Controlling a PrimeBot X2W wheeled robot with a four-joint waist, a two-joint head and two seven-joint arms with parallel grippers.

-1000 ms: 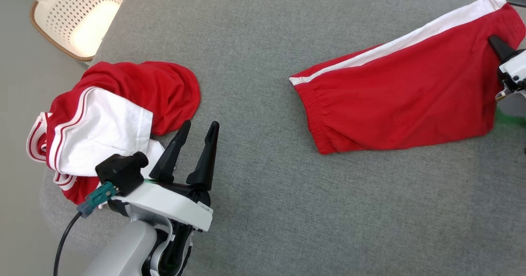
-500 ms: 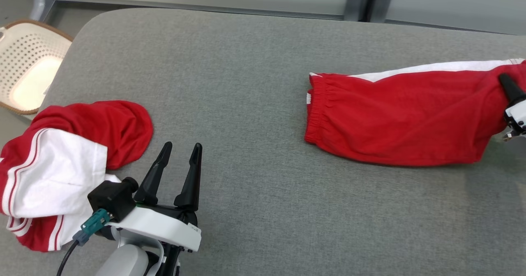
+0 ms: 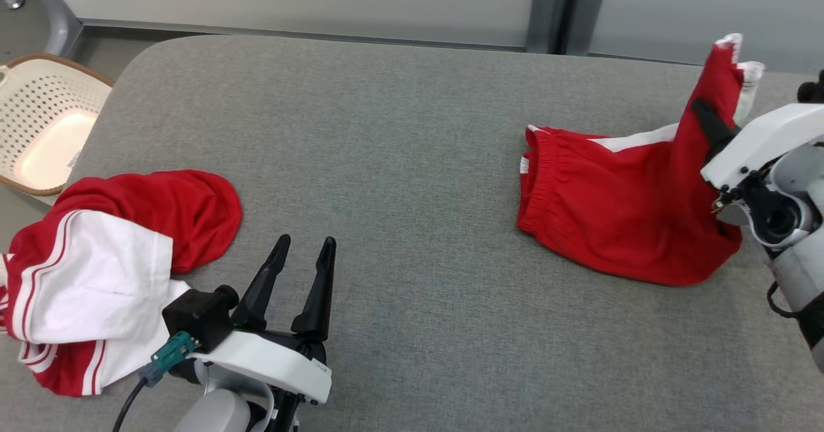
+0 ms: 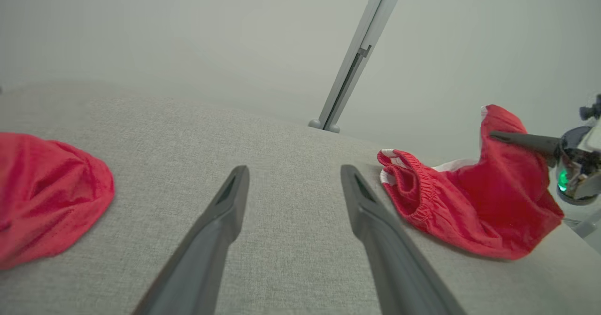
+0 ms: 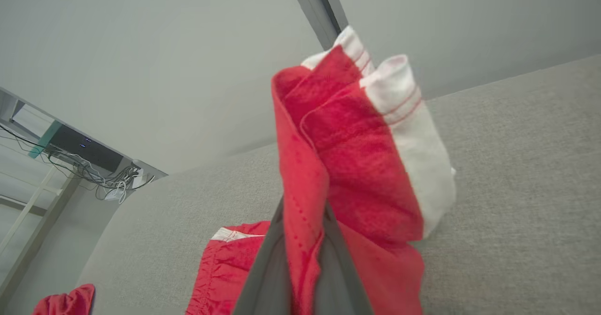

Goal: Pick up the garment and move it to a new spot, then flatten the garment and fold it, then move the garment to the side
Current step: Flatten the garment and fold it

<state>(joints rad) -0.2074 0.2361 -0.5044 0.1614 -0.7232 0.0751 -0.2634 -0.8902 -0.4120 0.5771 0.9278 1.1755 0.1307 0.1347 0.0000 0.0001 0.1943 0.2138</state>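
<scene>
Red shorts with a white side stripe, the garment, lie at the right of the grey table, waistband toward the middle. My right gripper is shut on the garment's leg-hem end and holds it raised above the table; the cloth stands pinched between the dark fingers. From the left wrist the garment and right gripper appear at the right. My left gripper stands open and empty over bare table at the lower left.
A second red and white garment lies crumpled at the table's left edge, close to my left gripper. A pale perforated laundry basket stands on the floor beyond the left corner. A wall with a grey post runs behind the table.
My right gripper has lifted the garment's hem end up and inward, so the shorts bunch shorter. The head camera has shifted. My left gripper stays open in place.
</scene>
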